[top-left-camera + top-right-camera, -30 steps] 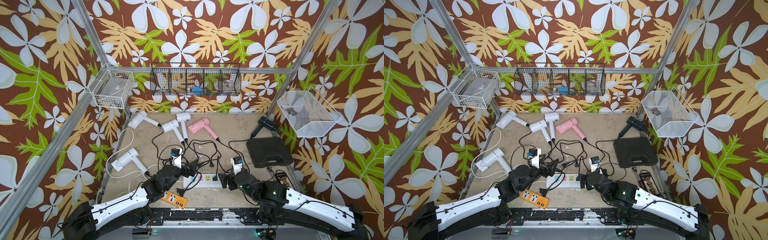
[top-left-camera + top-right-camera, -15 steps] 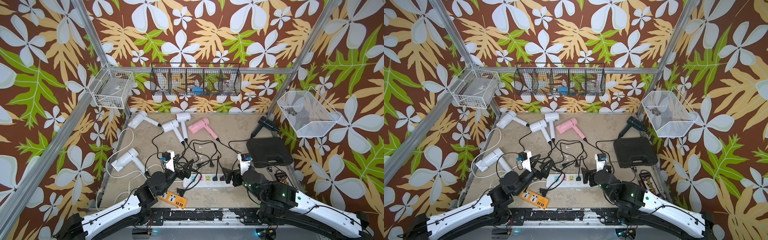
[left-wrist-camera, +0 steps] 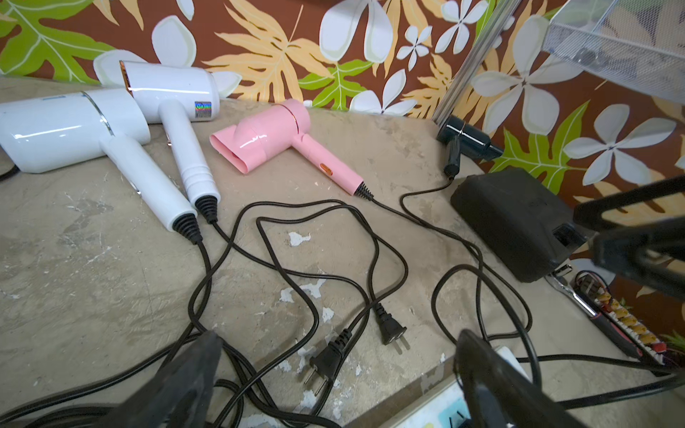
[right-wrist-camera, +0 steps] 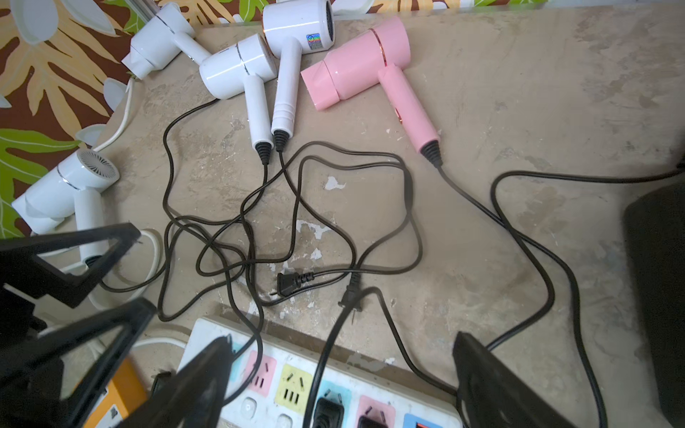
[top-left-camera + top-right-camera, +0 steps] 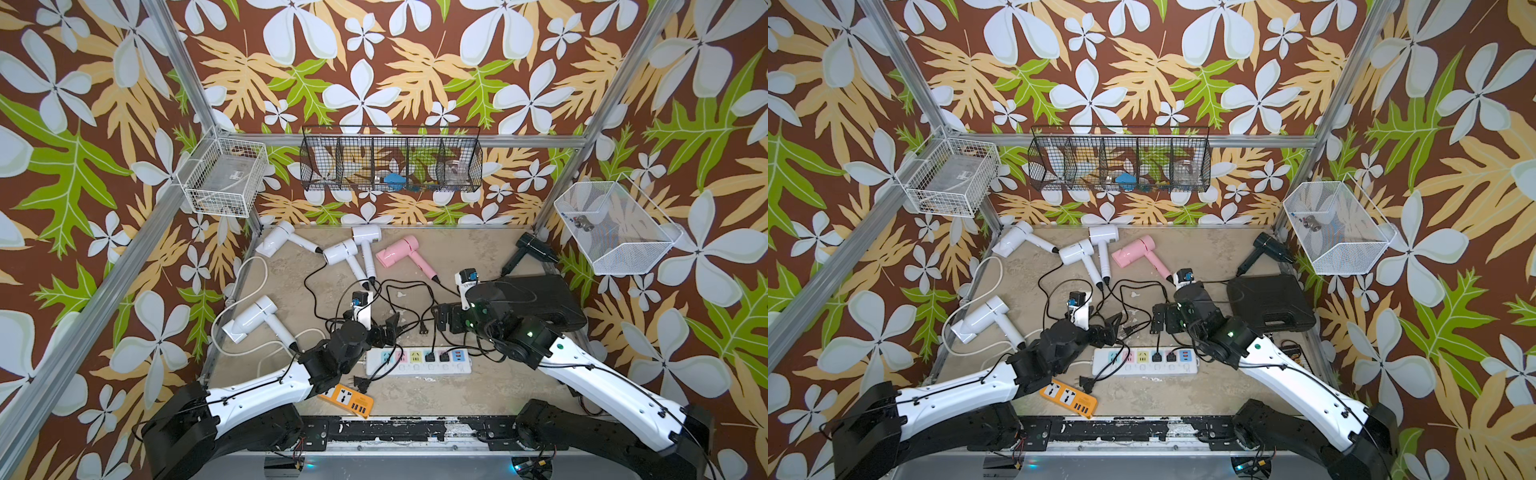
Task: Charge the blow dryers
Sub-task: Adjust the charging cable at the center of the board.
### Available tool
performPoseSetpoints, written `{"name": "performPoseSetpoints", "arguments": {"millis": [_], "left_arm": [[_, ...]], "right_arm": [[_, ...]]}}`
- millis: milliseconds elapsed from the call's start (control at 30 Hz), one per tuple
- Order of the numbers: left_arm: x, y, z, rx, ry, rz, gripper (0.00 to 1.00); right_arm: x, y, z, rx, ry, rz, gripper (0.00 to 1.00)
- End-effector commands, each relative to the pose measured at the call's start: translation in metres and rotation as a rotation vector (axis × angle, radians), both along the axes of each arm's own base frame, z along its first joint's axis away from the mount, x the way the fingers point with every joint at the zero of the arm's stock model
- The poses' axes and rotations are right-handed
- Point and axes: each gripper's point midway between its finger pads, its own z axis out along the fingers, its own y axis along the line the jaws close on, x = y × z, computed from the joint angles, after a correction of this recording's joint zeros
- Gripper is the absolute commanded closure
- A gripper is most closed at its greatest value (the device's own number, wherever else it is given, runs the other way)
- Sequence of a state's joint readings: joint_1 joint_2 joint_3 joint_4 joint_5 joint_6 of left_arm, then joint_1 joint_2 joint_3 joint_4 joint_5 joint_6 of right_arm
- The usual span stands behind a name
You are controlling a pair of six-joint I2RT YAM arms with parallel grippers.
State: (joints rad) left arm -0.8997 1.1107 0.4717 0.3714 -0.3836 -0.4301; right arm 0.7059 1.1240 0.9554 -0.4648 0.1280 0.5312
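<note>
The left gripper (image 5: 388,327) hangs low over the middle of the worktop (image 5: 465,245), just behind the left end of the long white power strip (image 5: 417,360). Its fingers (image 3: 178,389) stand wide apart and hold nothing. In the left wrist view a loose plug (image 3: 389,328) and another loose plug (image 3: 328,361) lie flat on the surface ahead of the gap. The right gripper (image 5: 441,318) is just behind the right half of the same strip, beside the black case (image 5: 1273,305). Its fingers (image 4: 489,381) are also widely spread; black cords (image 4: 409,192) run through the gap, but nothing is clamped there. Two seated plugs (image 5: 430,356) fill neighbouring sockets toward the right end of the strip. To which dryers they belong I cannot tell, because the cords are tangled in the middle. A white blow dryer (image 5: 274,241) lies at the far left corner. A second white blow dryer (image 5: 340,253) and a third white blow dryer (image 5: 365,235) lie next to it along the far edge, their handles close together, and then comes the pink blow dryer (image 5: 397,251), its handle pointing toward the middle. The black blow dryer (image 5: 532,247) is in the far right corner, just behind the case. A fourth white blow dryer (image 5: 249,320) lies near the left edge. The orange power strip (image 5: 347,400) lies at the front edge, partly under the left arm, with a third loose plug (image 5: 359,382) just beside it
</note>
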Motion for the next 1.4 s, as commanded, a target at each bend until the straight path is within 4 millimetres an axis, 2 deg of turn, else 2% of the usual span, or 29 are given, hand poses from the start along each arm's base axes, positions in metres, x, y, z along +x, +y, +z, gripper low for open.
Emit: {"name": "performPoseSetpoints", "arguments": {"millis": [0,233,467,667,800,967,1233,1367], "left_arm": [[0.002,-0.002,-0.008,0.011,0.039,-0.005,0.00],[0.008,0.005,-0.013,-0.023,0.079,0.008,0.00],[0.015,0.019,-0.019,-0.071,0.121,0.038,0.00],[0.019,0.032,-0.020,-0.104,0.133,0.072,0.00],[0.020,0.038,-0.020,-0.120,0.135,0.087,0.00],[0.020,0.040,-0.018,-0.127,0.130,0.090,0.00],[0.019,0.040,-0.016,-0.131,0.126,0.089,0.00],[0.019,0.040,-0.015,-0.133,0.126,0.088,0.00]], "right_arm": [[0.008,0.012,-0.007,-0.018,0.034,0.053,0.17],[0.033,0.024,-0.025,-0.023,0.142,-0.054,0.20],[0.043,0.035,-0.050,-0.047,0.305,-0.151,0.31],[0.043,0.044,-0.075,-0.063,0.395,-0.199,0.39],[0.047,0.037,-0.095,-0.142,0.421,-0.260,0.43],[0.048,0.040,-0.127,-0.191,0.483,-0.278,0.50],[0.058,0.039,-0.152,-0.255,0.502,-0.298,0.64],[0.060,0.034,-0.165,-0.278,0.525,-0.320,0.65]]}}
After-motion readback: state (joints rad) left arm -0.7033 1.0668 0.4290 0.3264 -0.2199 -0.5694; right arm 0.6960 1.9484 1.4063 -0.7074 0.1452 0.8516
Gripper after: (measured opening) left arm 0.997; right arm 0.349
